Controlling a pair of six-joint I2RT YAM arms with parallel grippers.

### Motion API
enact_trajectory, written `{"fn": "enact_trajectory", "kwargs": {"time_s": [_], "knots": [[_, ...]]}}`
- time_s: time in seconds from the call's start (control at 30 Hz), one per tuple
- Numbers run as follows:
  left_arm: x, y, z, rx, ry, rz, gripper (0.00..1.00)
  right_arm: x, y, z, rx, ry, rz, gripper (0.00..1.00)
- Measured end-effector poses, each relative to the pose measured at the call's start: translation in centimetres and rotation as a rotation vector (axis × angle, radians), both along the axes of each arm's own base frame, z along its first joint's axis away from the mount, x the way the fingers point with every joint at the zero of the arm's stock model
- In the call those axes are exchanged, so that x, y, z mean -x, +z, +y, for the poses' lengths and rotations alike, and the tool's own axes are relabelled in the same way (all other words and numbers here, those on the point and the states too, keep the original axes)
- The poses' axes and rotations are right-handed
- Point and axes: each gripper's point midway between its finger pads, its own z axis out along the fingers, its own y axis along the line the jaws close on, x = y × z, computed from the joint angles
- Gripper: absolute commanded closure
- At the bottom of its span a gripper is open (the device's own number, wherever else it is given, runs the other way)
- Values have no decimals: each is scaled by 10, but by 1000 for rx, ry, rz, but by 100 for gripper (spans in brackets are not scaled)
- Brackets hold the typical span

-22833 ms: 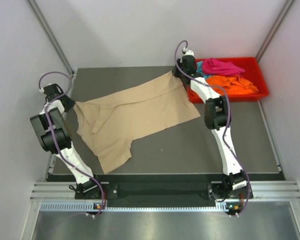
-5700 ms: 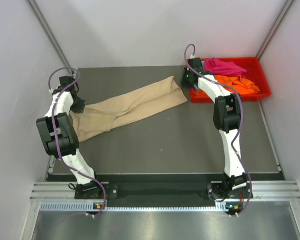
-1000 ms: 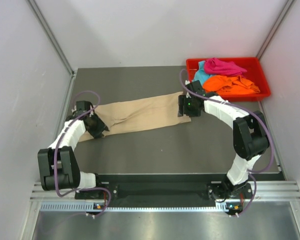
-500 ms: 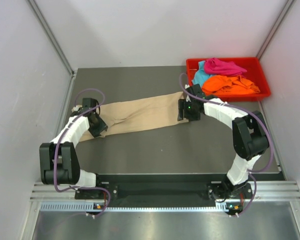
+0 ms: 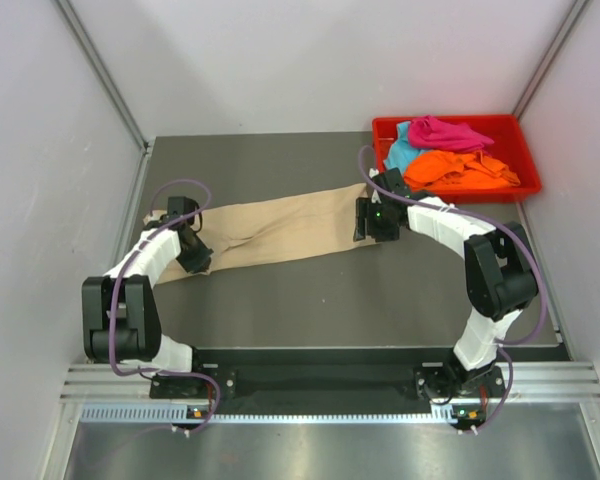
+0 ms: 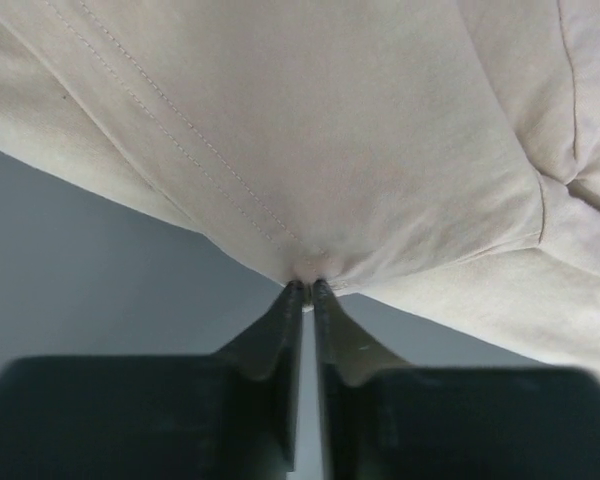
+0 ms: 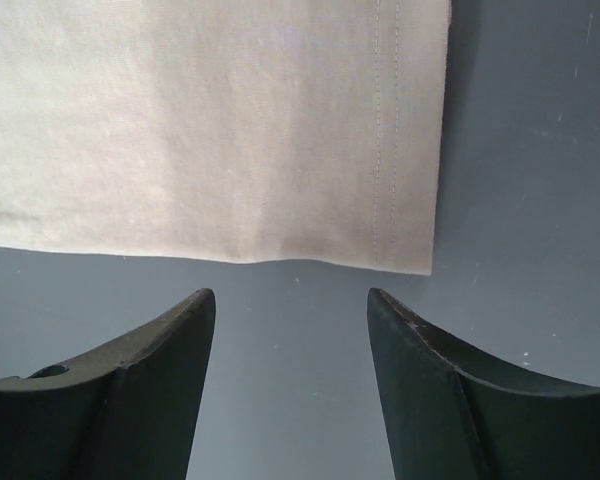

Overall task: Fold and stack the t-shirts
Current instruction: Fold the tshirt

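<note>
While my left gripper [image 6: 307, 286] is pinching an edge of the beige t-shirt [image 5: 280, 228], fingers pressed together with the cloth puckering at the tips, my right gripper [image 7: 290, 296] is hanging with its fingers spread wide, gripping nothing. Left wrist view is showing the pinch and a seam up close. The overhead view is not resolving that, only the gripper sitting at the shirt's left end. Right wrist view is showing the stitched hem corner lying flat just beyond my spread fingertips, with bare table [image 5: 380, 290] between them; from above, the wrist is covering that end of the shirt. Only the overhead is showing the whole shirt, lying as a long narrow folded strip across the table between both arms. It is also showing the red tray [image 5: 458, 193] at the far right, holding the magenta t-shirt [image 5: 445, 132], orange t-shirt [image 5: 460, 168] and teal t-shirt [image 5: 398, 153] bunched together.
</note>
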Motion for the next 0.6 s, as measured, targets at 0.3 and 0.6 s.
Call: {"fn": "enact_trajectory", "kwargs": {"time_s": [0.3,0.6], "knots": [[-26,19,1,-3,-3,-69,100,-2,1,2,-13,-3,-6,38],[-51,25,-2,5,-20,-99,100,-2,3,7,-35,-14,1,38]]}}
